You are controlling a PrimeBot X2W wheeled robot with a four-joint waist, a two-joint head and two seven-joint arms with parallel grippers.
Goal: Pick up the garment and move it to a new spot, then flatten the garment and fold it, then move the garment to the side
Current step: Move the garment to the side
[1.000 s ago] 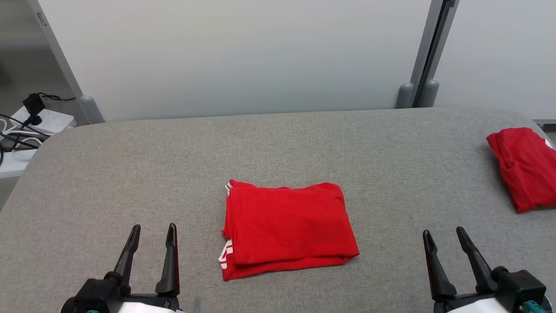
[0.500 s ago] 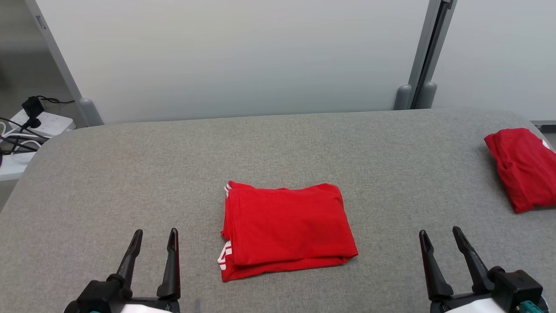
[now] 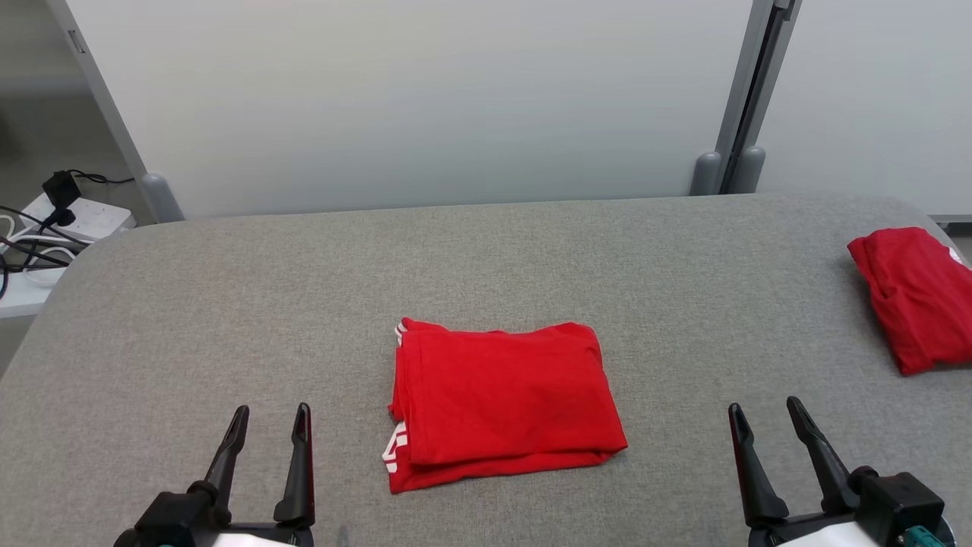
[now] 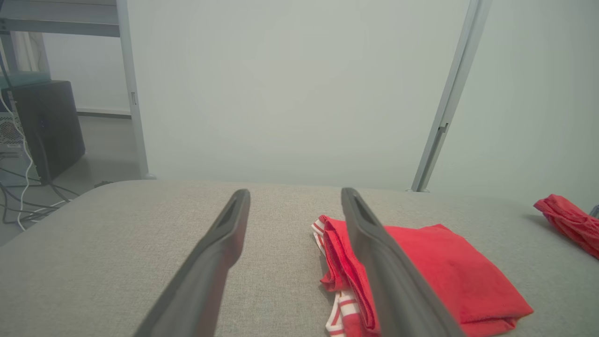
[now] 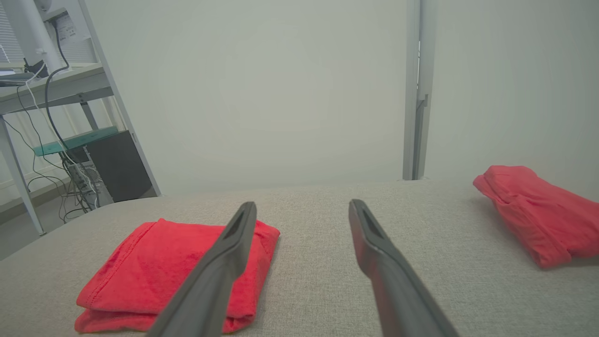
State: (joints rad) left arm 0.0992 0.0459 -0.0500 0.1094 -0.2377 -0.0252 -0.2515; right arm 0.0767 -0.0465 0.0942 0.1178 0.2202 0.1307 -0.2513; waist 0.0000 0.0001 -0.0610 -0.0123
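Observation:
A red garment [image 3: 501,403] with white trim lies folded into a neat rectangle on the middle of the grey padded table [image 3: 486,258]. It also appears right of centre in the left wrist view [image 4: 435,271] and at the lower left in the right wrist view [image 5: 164,271]. My left gripper [image 3: 271,412] stands open at the lower left, well left of the garment, holding nothing. At the lower right my right gripper [image 3: 762,406] is open too, apart from the cloth. Both pairs of fingers [image 4: 224,234] [image 5: 365,229] point away from me over the table.
A second red garment [image 3: 915,296] lies bunched at the table's far right edge. White partition panels [image 3: 425,99] stand behind the table. A power strip with cables [image 3: 53,220] sits on a low shelf beyond the left edge.
The whole head picture has shifted slightly down, so the camera moved. Both grippers have stayed practically still; the garment lies unchanged.

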